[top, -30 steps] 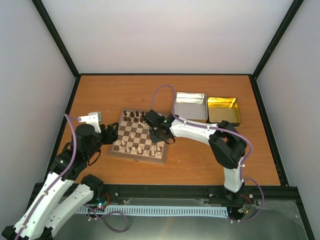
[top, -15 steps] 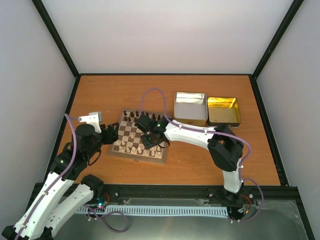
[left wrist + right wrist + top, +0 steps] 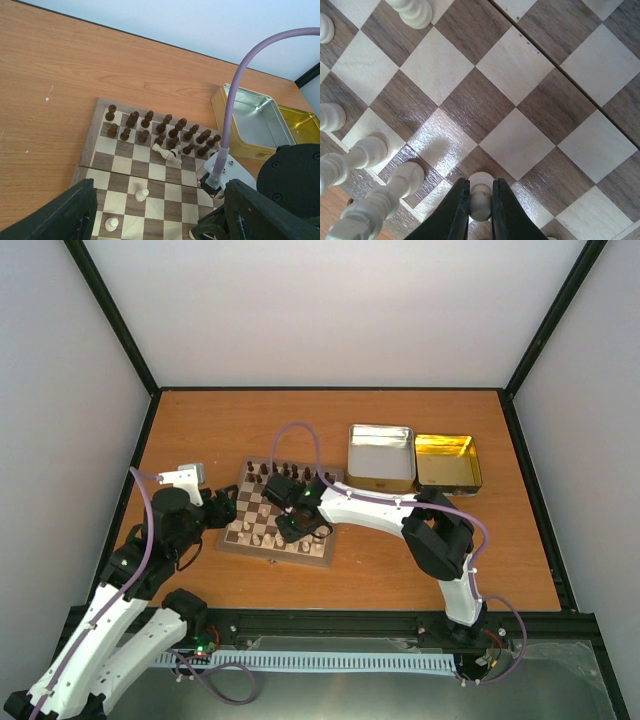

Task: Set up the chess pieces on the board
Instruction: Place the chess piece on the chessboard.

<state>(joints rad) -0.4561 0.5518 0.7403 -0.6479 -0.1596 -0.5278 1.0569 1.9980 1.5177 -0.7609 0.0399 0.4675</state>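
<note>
Gripping a pale pawn (image 3: 481, 200) between clenched fingers, the right gripper (image 3: 480, 186) hangs low over the board (image 3: 121, 164), near its 6 o'clock edge in the top view. Whether the pawn's base touches the square cannot be told. Other pale pieces (image 3: 350, 160) stand in a file at 9 o'clock of the pawn in the wrist view. Dark pieces (image 3: 165, 127) fill two rows along the board's 12 o'clock edge, where two toppled pale pieces (image 3: 167, 152) lie against them. The left gripper (image 3: 160, 215) hovers at the board's 9 o'clock side, fingers spread wide and holding nothing. A silver tin (image 3: 380, 453) and a gold tin (image 3: 447, 462) sit on the worktop (image 3: 200, 430) at 2 o'clock of the board.

The step in hand appears to be seating a pale pawn in its rank. The next move probably calls for a straight descent onto the square, then a small release that clears the neighbouring pieces. The fallen pale pieces by the dark rows likely need fetching afterwards.
</note>
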